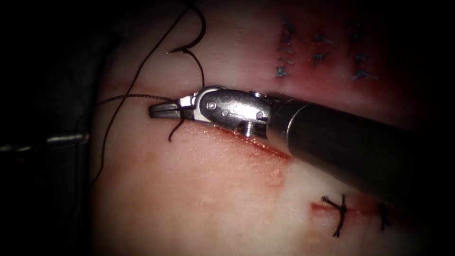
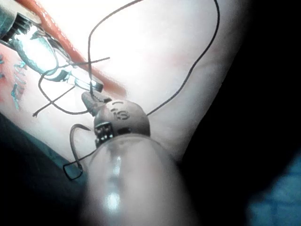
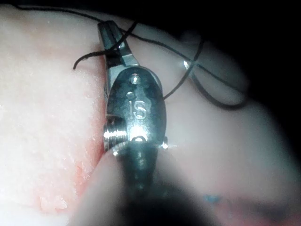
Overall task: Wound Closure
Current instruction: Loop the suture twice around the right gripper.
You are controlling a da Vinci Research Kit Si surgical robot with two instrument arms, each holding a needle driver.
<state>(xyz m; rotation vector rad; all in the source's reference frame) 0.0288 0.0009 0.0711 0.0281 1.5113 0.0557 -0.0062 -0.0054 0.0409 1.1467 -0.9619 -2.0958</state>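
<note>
Two jaws of the right tool (image 1: 163,110) are shut, with the thread (image 1: 135,96) lying across them, over the cut (image 1: 256,144). Left tool (image 1: 66,139): jaws unclear. Needle (image 1: 196,28) lies loose on the tissue (image 1: 199,199).

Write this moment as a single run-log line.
right tool shut, thread lying across its jaws over cut | left tool at tissue edge, hold unclear | needle free on tissue, held by neither

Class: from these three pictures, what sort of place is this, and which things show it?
Probably a surgical-robot suturing practice bench: the right tool has thread lying across its jaws over a cut in pale tissue, with finished stitches nearby.
</note>
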